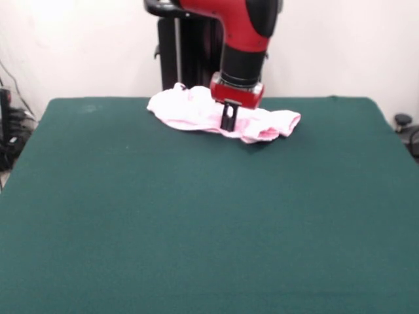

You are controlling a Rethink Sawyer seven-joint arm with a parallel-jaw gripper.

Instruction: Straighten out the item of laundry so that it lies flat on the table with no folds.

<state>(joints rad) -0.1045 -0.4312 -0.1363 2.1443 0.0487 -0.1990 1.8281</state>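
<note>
The pale pink baby trousers (196, 110) lie crumpled in a bunched strip near the far edge of the dark green table (196, 216), stretching from left of the arm to a cuffed end at the right (285, 121). The red and black arm comes down from above. My gripper (230, 118) stands over the middle of the garment, its black tip down against the cloth. I cannot tell whether it is open or shut on the cloth. The bow at the waistband does not show.
The robot's black pedestal (190, 52) stands just behind the garment at the table's far side. Cables and dark gear (10, 131) sit off the table's left edge, and a small dark object (402, 121) off the right edge.
</note>
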